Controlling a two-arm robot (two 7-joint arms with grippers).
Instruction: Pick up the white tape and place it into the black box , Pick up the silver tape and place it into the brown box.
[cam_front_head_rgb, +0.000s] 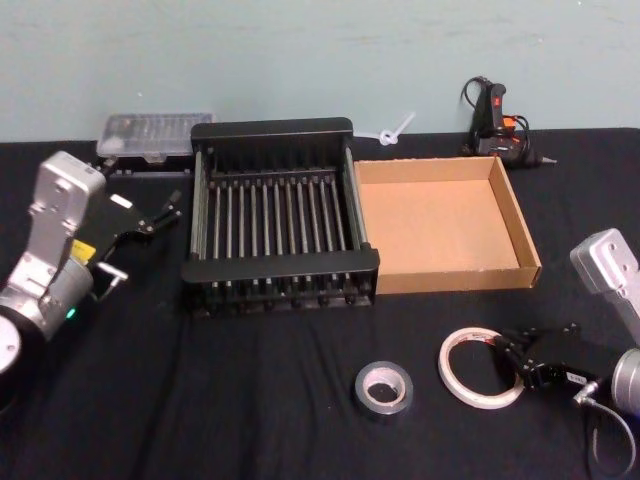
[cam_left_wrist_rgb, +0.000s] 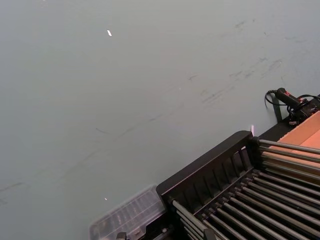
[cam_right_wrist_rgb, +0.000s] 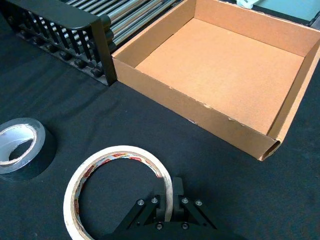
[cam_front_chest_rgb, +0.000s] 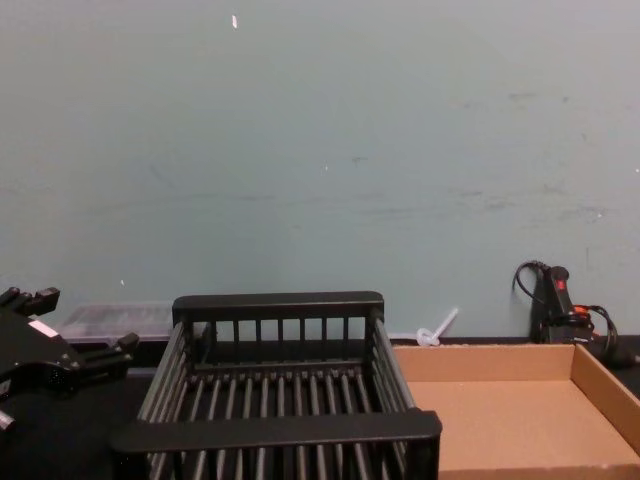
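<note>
The white tape (cam_front_head_rgb: 462, 372) lies flat on the black cloth at the front right, red print on its inner ring (cam_right_wrist_rgb: 102, 161). My right gripper (cam_front_head_rgb: 507, 352) is shut on the white tape's right wall, one finger inside the ring and one outside (cam_right_wrist_rgb: 170, 189). Left of it lies the silver tape (cam_front_head_rgb: 384, 388), free on the cloth (cam_right_wrist_rgb: 22, 150). The black box (cam_front_head_rgb: 272, 130) stands mid-table with the brown box (cam_front_head_rgb: 455, 277) touching its right side. My left gripper (cam_front_head_rgb: 160, 214) hovers open just left of the black box (cam_front_chest_rgb: 278, 305).
A clear plastic case (cam_front_head_rgb: 152, 135) sits behind the black box's left corner. A black glue gun (cam_front_head_rgb: 495, 125) and a white zip tie (cam_front_head_rgb: 392, 131) lie at the back by the wall. Bare cloth stretches across the front left.
</note>
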